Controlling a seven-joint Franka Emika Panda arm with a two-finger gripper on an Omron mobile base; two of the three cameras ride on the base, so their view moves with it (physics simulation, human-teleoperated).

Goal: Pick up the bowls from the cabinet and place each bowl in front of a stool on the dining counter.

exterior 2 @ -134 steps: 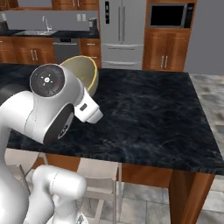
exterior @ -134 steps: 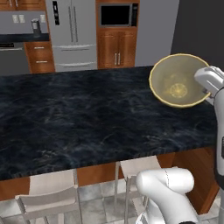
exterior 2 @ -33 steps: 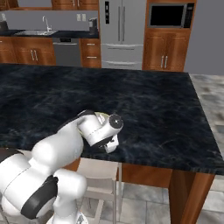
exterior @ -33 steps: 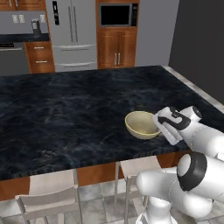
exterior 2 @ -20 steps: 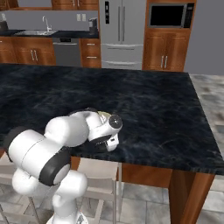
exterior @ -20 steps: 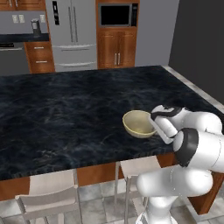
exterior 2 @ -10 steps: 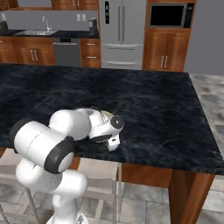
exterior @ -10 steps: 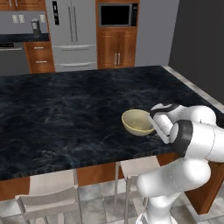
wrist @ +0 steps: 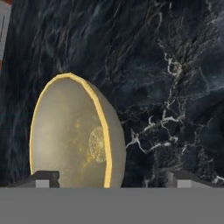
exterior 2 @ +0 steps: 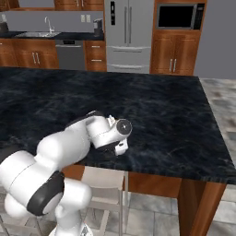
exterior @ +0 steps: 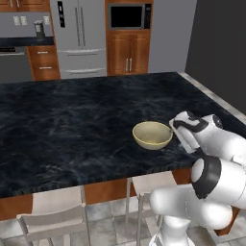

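One olive-beige bowl [exterior: 152,134] with a yellow rim stands upright on the black marble dining counter [exterior: 72,129], near its front edge and just behind a pale stool [exterior: 151,185]. My gripper [exterior: 176,129] is at the bowl's right side, low over the counter. In the hand view the bowl [wrist: 72,135] lies close, and its rim runs between the two fingertips [wrist: 46,177], which stand far apart, so the gripper [wrist: 113,178] is open and no longer pinches the rim. The cabinets along the far wall are in view.
A second stool [exterior: 55,211] stands further left along the counter's front. The slab [exterior 2: 161,115] stretches bare to the left and back. A fridge [exterior: 79,36], a microwave [exterior: 127,16] and low wooden cabinets line the far wall. My arm [exterior 2: 69,143] lies over the front edge.
The bowl came down from the air onto the counter earlier. Over the last second the jaws have spread apart and let go of its rim; the bowl stays put.
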